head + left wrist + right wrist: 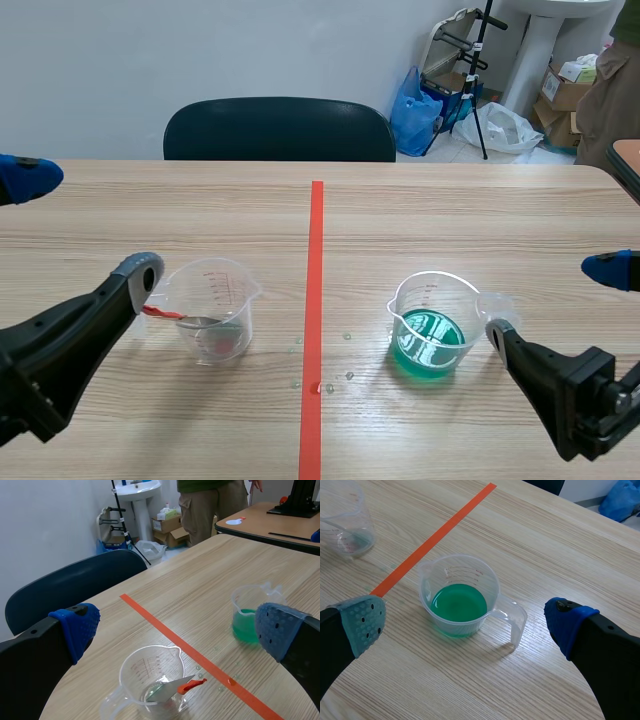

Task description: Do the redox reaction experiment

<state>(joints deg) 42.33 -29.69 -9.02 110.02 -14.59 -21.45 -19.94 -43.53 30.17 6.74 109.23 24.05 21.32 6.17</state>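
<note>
A: Beakers on table (450,220)?

B: Two, apart, one each side of orange tape line (316,250).

A: Contents?

B: On robot's left, clear beaker (212,310) holding spoon (190,320), red handle poking over rim. On robot's right, second beaker (432,318) holding green liquid (430,342), up to about halfway.

A: Jaws?

B: Spread wide on both. Left gripper (176,630) above clear beaker, right gripper (465,624) above second beaker. Droplets (348,336) beside tape.

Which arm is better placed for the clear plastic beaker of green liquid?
Right: the right gripper, open, sits by that beaker, handle toward it; the left gripper is across the orange tape.
</note>
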